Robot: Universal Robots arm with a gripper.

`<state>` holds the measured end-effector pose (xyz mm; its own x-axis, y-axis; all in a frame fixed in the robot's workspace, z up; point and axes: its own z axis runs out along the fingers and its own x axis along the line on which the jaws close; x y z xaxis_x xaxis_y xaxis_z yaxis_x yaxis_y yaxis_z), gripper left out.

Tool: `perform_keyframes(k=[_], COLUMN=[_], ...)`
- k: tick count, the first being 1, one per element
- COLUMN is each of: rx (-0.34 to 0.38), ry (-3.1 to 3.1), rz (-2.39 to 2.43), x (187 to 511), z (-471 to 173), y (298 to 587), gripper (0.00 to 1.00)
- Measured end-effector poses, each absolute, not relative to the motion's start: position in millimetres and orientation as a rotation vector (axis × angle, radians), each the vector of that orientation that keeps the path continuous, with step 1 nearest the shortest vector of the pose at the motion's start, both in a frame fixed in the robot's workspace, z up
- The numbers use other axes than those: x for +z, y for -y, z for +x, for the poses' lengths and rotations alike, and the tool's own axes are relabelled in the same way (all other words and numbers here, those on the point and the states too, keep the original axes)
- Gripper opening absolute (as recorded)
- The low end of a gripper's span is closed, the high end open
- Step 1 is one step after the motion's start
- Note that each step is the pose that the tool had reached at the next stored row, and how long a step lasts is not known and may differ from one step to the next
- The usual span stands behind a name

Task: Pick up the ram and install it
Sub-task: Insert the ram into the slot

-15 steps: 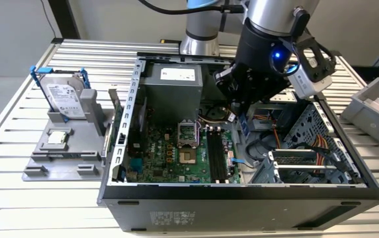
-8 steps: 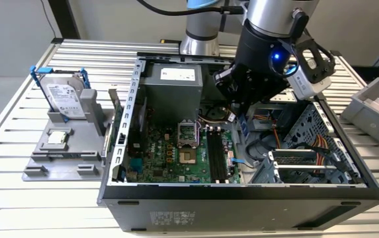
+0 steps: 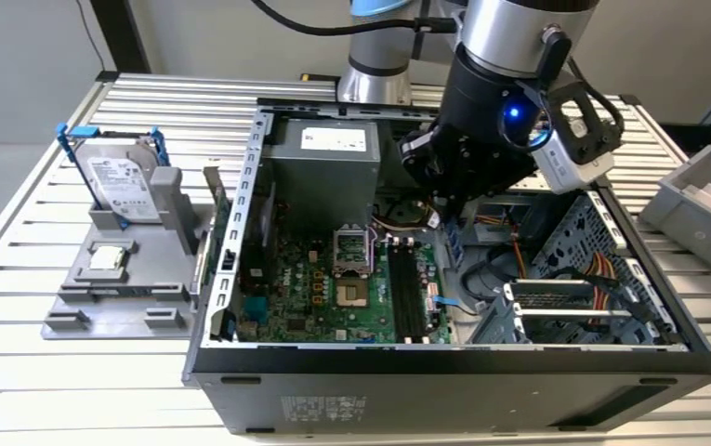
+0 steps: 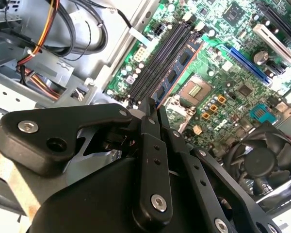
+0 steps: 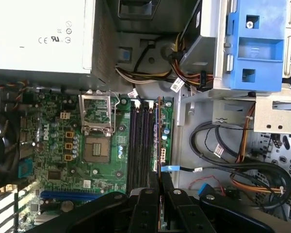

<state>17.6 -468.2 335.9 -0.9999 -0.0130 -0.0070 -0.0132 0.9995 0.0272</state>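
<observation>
Thin blue ram (image 4: 179, 65) seen held edge-on in the air near the black motherboard slots (image 5: 136, 145), gripper (image 5: 158, 182) jaws clamped on it, open case (image 3: 454, 358) set on slatted metal table (image 3: 32, 372)

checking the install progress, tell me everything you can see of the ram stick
The ram is a thin, narrow blue circuit board with a row of dark chips along its face. In the second wrist view it stands on edge, in line with the long black slots of the green motherboard, on the side toward the processor socket. Its near end runs in between the fingertips of the black tool, which is closed on it. It is held in the air, not seated in a slot.
</observation>
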Motion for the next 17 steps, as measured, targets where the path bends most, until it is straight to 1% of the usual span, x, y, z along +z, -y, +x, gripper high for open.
perform_keyframes(k=[17], rx=[0.04], ry=[-3.145], rz=[0.114], x=[317.1], z=[17.4], y=[468.2], gripper=[0.0])
